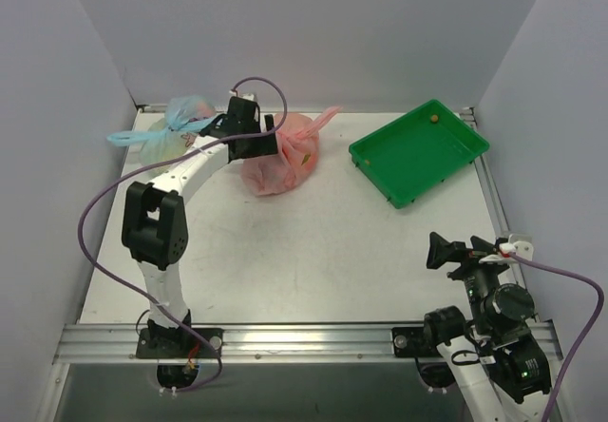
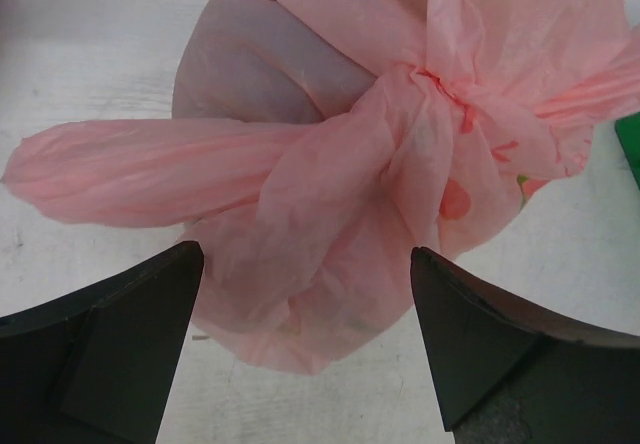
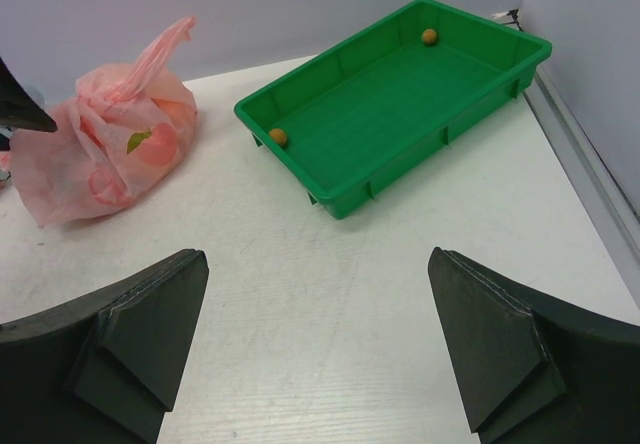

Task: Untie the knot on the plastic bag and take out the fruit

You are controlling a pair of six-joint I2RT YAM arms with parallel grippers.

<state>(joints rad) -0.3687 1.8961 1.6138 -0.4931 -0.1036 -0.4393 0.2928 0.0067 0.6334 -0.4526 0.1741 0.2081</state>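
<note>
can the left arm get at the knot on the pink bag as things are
Probably yes. The left claw is open and hangs right over the knot, which sits exposed on top of the plastic bag. Nothing lies between them.

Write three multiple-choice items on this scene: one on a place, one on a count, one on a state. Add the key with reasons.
1. In the top view, where does the pink bag lie relative to the green tray?
A. inside it
B. to its left, apart from it
C. to its right

2. How many small orange balls lie in the tray?
A. none
B. five
C. two

3. What is the state of the left hand at the knot?
A. open, fingers spread either side of the bag
B. shut on the knot
C. shut on a handle strip

Key: 1 B, bare table separates bag and tray. 2 C, the right wrist view shows one ball at a far corner and one at a near corner. 3 A, the left wrist view shows both fingers wide apart and the knot still tied.
</note>
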